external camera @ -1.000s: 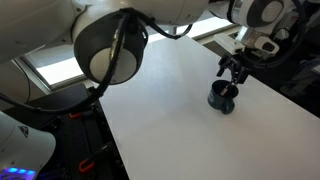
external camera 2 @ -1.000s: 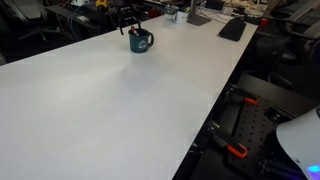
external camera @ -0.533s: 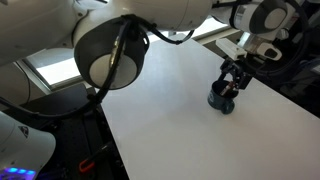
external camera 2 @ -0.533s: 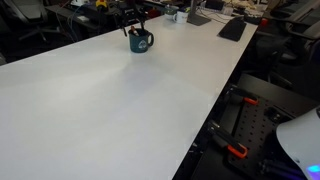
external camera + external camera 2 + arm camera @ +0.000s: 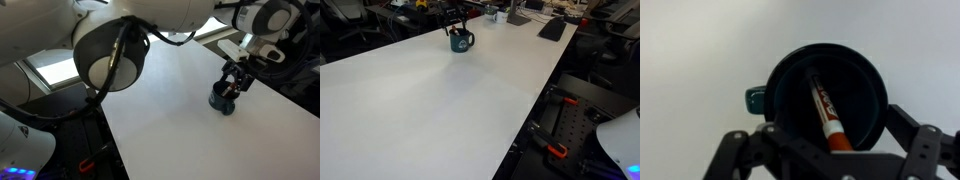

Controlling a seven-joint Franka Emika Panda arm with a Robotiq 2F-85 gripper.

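Note:
A dark teal mug (image 5: 223,100) with a side handle stands on the white table (image 5: 170,110) and shows in both exterior views (image 5: 460,42). My gripper (image 5: 234,82) hangs right above the mug, also seen small at the far end of the table (image 5: 453,22). In the wrist view the mug's rim (image 5: 872,82) fills the middle, with the handle to the left. A red and white marker (image 5: 825,110) leans inside it. The gripper's (image 5: 832,142) fingers are spread wide on either side of the mug, open, touching nothing that I can see.
A dark keyboard (image 5: 552,28) and desk clutter lie along the table's far edge. The arm's large white and black joint (image 5: 110,50) fills the near part of an exterior view. Beyond the table's edge are dark equipment and red clamps (image 5: 555,150).
The gripper has come down a little closer over the mug. The mug and marker have not moved.

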